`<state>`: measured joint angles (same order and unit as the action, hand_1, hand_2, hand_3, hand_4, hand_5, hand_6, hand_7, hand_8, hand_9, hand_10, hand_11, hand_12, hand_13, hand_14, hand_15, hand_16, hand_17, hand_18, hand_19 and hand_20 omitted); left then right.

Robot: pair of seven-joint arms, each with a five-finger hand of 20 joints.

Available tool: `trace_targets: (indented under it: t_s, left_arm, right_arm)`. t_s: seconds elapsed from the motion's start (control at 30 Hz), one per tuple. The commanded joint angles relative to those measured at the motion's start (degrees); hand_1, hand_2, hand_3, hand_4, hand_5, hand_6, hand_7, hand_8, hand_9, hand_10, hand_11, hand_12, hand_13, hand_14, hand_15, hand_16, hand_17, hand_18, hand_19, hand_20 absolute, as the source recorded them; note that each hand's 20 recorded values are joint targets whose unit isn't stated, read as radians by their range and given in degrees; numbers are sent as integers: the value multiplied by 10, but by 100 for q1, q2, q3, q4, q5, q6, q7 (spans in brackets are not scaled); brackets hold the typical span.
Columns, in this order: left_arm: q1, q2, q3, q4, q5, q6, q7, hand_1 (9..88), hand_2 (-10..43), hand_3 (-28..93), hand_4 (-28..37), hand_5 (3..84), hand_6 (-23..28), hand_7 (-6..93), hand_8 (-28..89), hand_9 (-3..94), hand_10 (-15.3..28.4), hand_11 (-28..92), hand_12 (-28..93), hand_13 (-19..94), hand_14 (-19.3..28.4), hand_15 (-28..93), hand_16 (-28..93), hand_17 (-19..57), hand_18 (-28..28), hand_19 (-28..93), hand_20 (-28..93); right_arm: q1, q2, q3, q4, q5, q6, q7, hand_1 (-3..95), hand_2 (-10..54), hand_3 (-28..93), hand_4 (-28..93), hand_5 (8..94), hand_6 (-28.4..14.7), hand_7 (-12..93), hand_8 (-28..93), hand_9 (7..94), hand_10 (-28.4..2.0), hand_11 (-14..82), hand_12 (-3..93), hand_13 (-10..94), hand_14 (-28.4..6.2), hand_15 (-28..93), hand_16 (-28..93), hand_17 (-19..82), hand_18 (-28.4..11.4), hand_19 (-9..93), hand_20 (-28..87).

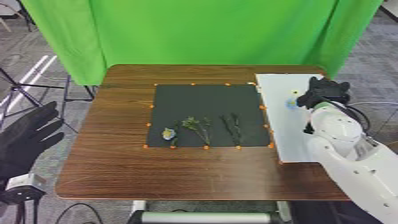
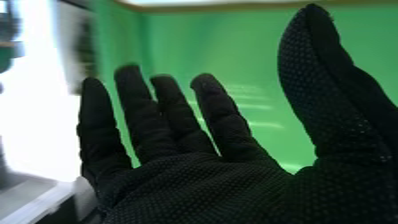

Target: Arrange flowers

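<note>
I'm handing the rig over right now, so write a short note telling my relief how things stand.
Left hand: open, empty, off the table's left side.
Right hand: open, empty, by the white board, at its right edge toward the far end.
Things: along the dark mat's near part, left to right, a pale flower, a green sprig and some thin dark stems.
Done: blue and yellow bits on the board may be placed flower pieces; too small to be sure.
Left: probably the three items on the mat.
</note>
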<state>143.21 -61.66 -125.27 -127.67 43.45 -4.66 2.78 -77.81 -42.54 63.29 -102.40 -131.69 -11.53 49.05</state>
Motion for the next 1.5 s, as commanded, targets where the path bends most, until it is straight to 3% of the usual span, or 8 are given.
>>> trace_targets:
  t_s: [0.03, 0.63, 0.83, 0.93, 0.97, 1.1, 1.27, 1.5]
  left_arm:
    - [51, -19, -1, -4, 14, 13, 4, 226, -63, 689, -283, 246, 16, 182, -92, 192, 91, 104, 194, 148, 121, 136, 73, -117, 190, 352, 101]
    - [72, -38, 7, -22, 28, 42, -26, 227, -63, 689, -283, 247, 16, 181, -92, 192, 91, 104, 194, 148, 121, 137, 74, -117, 190, 352, 101]
    - [76, -50, 15, -29, 30, 54, -16, 228, -63, 690, -283, 246, 16, 181, -92, 192, 91, 104, 193, 148, 121, 138, 73, -117, 190, 353, 102]
    - [85, -59, 6, -35, 30, 71, -11, 228, -64, 691, -282, 247, 17, 182, -92, 192, 91, 104, 193, 148, 121, 137, 73, -117, 190, 354, 101]
    - [91, -59, 11, -39, 27, 90, 2, 229, -63, 690, -282, 247, 17, 182, -92, 192, 91, 104, 194, 148, 121, 137, 72, -117, 190, 354, 101]
    - [94, -84, 32, -46, 32, 141, 33, 230, -61, 690, -283, 249, 18, 183, -92, 193, 91, 105, 193, 149, 121, 139, 73, -116, 190, 355, 101]
    - [133, -76, 5, -61, 21, 160, 41, 231, -59, 690, -283, 251, 19, 185, -94, 194, 92, 108, 192, 150, 121, 143, 72, -117, 190, 356, 101]
    - [147, -86, -13, -80, 23, 143, 33, 230, -58, 691, -283, 251, 19, 186, -95, 195, 92, 110, 189, 150, 122, 145, 70, -116, 190, 357, 101]
  right_arm:
    - [-597, 214, 168, 350, -48, 274, 82, 288, -95, 871, -282, 362, -71, 307, -124, 398, -161, 325, 260, 411, -112, 413, 173, 60, -210, 611, 337]
    - [-689, 245, -95, 258, -366, 670, -164, 280, -95, 864, -283, 356, -80, 297, -120, 415, -148, 348, 261, 475, -86, 495, 176, 102, -207, 698, 429]
    - [-713, 271, -365, 486, -518, 1212, -379, 300, -95, 868, -283, 346, -63, 315, -120, 440, -132, 379, 264, 534, -70, 541, 183, 138, -207, 730, 459]
    - [-568, 167, -459, 741, -660, 1554, -619, 335, -95, 867, -282, 389, -29, 364, -149, 515, -110, 390, 251, 607, -53, 546, 190, 170, -206, 747, 472]
    - [-552, 182, -507, 786, -634, 1684, -677, 362, -95, 852, -282, 434, -12, 387, -161, 581, -90, 384, 265, 640, -46, 537, 215, 184, -206, 752, 476]
    - [-541, 193, -646, 889, -834, 2195, -737, 480, -95, 785, -280, 613, 18, 508, 15, 792, -58, 201, 478, 749, -24, 494, 342, 246, -202, 780, 497]
    - [-489, 215, -683, 805, -845, 2420, -782, 502, -95, 822, -281, 697, 14, 503, 28, 860, -54, 194, 498, 809, -3, 502, 371, 307, -202, 811, 514]
    - [-407, 212, -570, 241, -809, 2777, -973, 504, -95, 831, -282, 720, 6, 488, 11, 877, -57, 178, 502, 829, 1, 474, 396, 323, -201, 808, 518]
